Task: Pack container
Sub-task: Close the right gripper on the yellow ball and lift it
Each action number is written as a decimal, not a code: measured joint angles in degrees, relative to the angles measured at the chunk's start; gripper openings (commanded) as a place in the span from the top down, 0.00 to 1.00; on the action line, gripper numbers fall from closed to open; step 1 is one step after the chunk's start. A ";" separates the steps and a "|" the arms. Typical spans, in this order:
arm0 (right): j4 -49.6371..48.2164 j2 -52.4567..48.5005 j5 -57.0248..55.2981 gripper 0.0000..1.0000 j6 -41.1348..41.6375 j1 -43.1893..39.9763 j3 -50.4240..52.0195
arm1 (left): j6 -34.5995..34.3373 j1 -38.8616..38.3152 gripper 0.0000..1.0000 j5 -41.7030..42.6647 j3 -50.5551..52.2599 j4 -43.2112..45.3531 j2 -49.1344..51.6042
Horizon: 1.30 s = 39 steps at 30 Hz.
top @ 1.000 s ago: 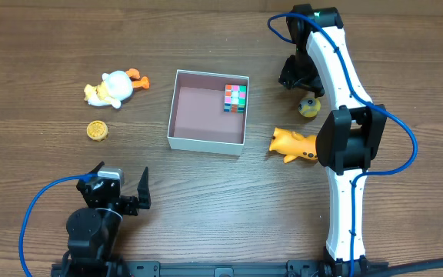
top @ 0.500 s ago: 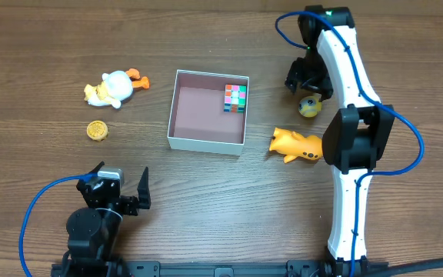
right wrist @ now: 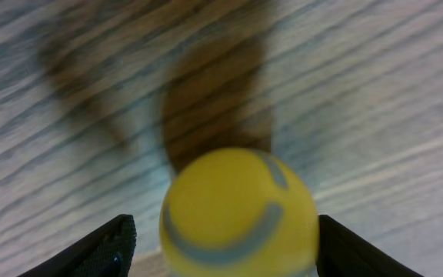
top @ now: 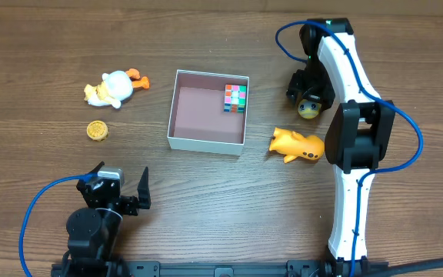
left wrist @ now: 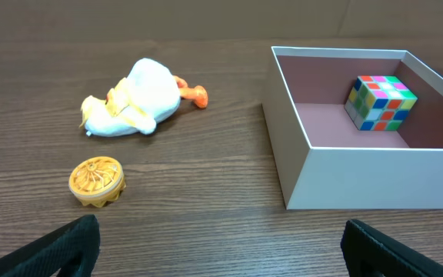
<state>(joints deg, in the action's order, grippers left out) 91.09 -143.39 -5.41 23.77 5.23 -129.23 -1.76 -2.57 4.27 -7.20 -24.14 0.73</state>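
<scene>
The container [top: 206, 143] is a square white-walled box with a pinkish-brown floor at mid table; it also shows in the left wrist view [left wrist: 375, 177]. A multicoloured cube [top: 235, 98] [left wrist: 381, 102] lies in its far right corner. My right gripper [top: 307, 95] is open, and its fingers [right wrist: 225, 246] straddle a small yellow ball toy [top: 308, 111] [right wrist: 239, 208] to the right of the box. My left gripper [top: 121, 188] is open and empty near the front left edge, its fingers [left wrist: 221, 250] wide apart over bare wood.
An orange toy [top: 294, 145] lies right of the box's front corner. A white and yellow duck [top: 110, 88] [left wrist: 133, 100] and a gold round toy [top: 97, 131] [left wrist: 96, 181] lie left of the box.
My right gripper has moved towards the front, from beside the yellow ball to over it. The left arm and the other toys have not moved.
</scene>
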 measured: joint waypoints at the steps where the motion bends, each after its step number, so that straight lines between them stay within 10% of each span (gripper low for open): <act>1: -0.31 0.00 0.13 0.26 -0.04 0.00 0.70 | 0.00 0.00 0.00 0.00 0.00 0.00 0.00; 10: -1.29 0.00 0.72 0.54 -0.22 0.04 1.42 | 0.00 0.00 0.00 0.00 0.00 0.00 0.00; 23: -1.73 0.00 0.76 0.53 -1.36 0.04 -0.33 | 0.00 0.00 0.00 0.00 0.00 0.02 0.00; 39: 6.01 0.07 5.49 0.57 -5.90 3.48 -27.17 | 0.00 0.00 0.00 0.00 0.00 0.02 0.00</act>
<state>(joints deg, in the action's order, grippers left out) 97.10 -143.33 0.08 17.87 8.71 -156.40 -1.76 -2.57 4.27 -7.20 -24.12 0.73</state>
